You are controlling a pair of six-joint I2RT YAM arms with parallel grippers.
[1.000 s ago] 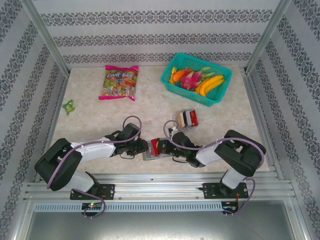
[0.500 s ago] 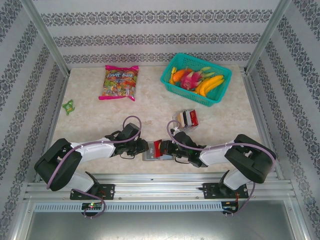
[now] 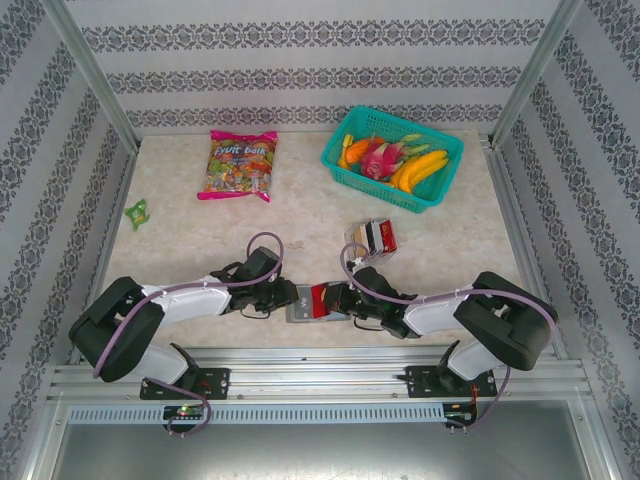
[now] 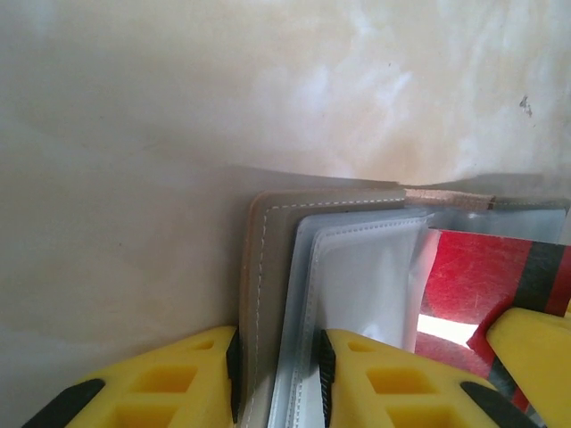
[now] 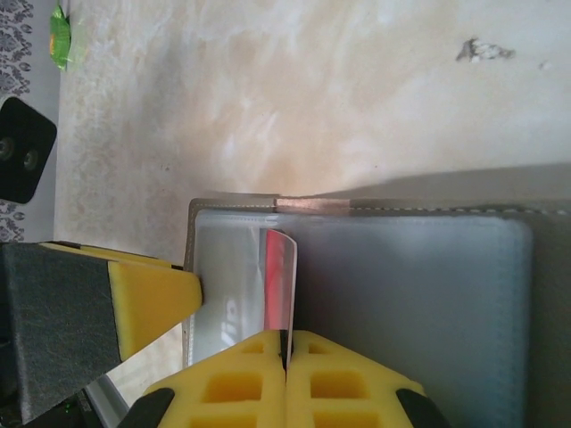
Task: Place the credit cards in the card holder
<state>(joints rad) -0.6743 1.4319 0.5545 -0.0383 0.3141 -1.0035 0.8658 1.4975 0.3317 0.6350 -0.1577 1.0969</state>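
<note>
The card holder (image 3: 303,310) lies open near the table's front edge between both grippers. My left gripper (image 3: 287,297) is shut on its left flap; in the left wrist view the left gripper (image 4: 278,374) pinches the tan cover and clear sleeves of the card holder (image 4: 268,267). My right gripper (image 3: 338,298) is shut on a red card (image 3: 321,297). In the right wrist view the right gripper (image 5: 287,343) holds this red card (image 5: 278,276) on edge against the clear sleeve of the card holder (image 5: 410,294). The other credit cards (image 3: 375,237) sit in a small stack behind.
A teal basket (image 3: 375,188) of fruit stands at the back right. A candy bag (image 3: 240,165) lies at the back left, and a small green object (image 3: 137,211) near the left wall. Metal frame rails border the table.
The right arm's elbow has swung out to the right, and the red card has shifted slightly right over the holder. The left arm has stayed in place, still gripping the flap.
</note>
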